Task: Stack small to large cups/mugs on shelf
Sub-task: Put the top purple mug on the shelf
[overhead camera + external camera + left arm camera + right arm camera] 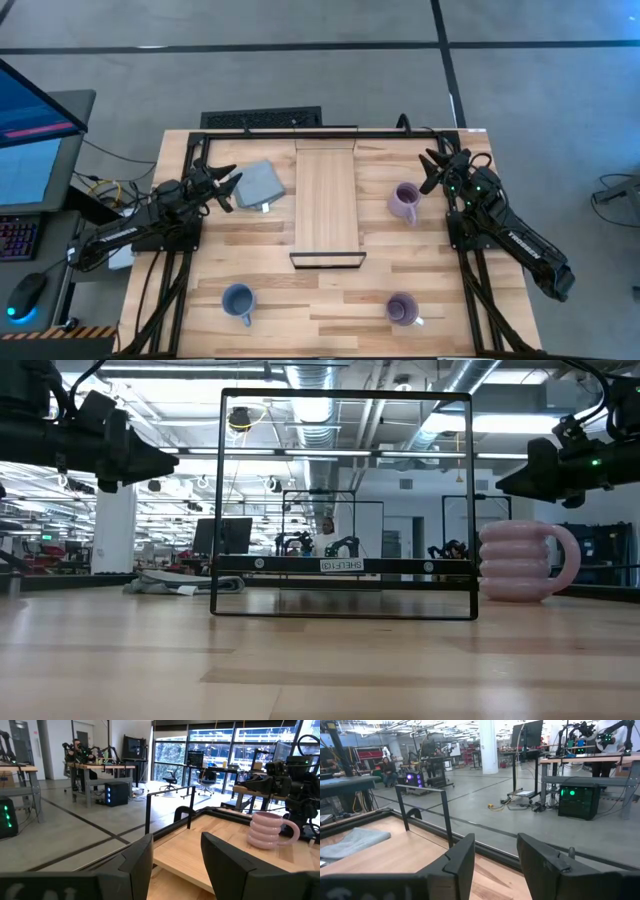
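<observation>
A lavender ribbed mug (404,203) stands on the tabletop right of the shelf (326,205), a long pale board with a dark near edge; the mug also shows in the low view (522,563) and the left wrist view (268,830). A blue mug (238,302) stands at the near left, and a second lavender mug (402,309) at the near right. My left gripper (232,185) is open and empty above the table's left side. My right gripper (432,168) is open and empty, raised just beyond the ribbed mug toward the far right.
A grey-blue folded cloth (260,185) lies left of the shelf, by my left gripper. A dark wire frame (345,505) stands at the shelf's near end. A black computer case sits past the far edge. People sit at benches in the room behind.
</observation>
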Controlling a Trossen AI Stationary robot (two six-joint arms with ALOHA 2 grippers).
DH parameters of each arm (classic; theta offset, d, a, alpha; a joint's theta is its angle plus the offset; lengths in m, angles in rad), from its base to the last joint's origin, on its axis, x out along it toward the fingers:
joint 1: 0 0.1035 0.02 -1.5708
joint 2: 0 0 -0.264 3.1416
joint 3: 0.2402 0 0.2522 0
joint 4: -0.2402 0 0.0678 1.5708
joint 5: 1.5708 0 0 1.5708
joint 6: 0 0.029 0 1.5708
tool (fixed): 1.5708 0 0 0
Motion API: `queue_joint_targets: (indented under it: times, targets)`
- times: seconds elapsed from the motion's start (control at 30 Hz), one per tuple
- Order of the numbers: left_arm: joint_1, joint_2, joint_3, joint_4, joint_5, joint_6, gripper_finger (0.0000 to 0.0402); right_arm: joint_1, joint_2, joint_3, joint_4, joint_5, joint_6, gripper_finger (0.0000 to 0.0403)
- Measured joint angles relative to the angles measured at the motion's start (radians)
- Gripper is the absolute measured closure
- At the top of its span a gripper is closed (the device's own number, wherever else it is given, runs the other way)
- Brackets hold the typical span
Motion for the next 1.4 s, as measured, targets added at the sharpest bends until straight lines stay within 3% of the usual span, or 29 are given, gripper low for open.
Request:
queue_joint_targets:
  times: [0.17,0.57,0.73,0.83,0.97,1.2,1.4]
  targets:
    - [0.0,0.0,0.0,0.0,0.0,0.002,0.0244,0.0,0.0,0.0,0.0,0.0,-0.099,0.0232]
    - [0.0,0.0,0.0,0.0,0.0,0.002,0.0244,0.0,0.0,0.0,0.005,0.001,-0.071,0.0232]
    - [0.0,0.0,0.0,0.0,0.0,0.002,0.0244,0.003,0.0,0.001,0.092,0.002,-0.069,0.0232]
    - [0.0,0.0,0.0,0.0,0.0,-0.016,0.0244,0.021,0.0,0.061,0.042,-0.001,-0.069,0.0232]
    - [0.0,0.0,0.0,0.0,0.0,-0.025,0.0244,0.076,0.018,0.207,-0.177,-0.013,-0.068,0.0232]
    - [0.0,0.0,0.0,0.0,0.0,-0.026,0.0244,0.248,0.148,0.371,-0.146,-0.079,0.185,0.0232]
    - [0.0,0.0,0.0,0.0,0.0,-0.027,0.0244,0.438,0.296,0.49,-0.126,-0.151,0.061,0.0234]
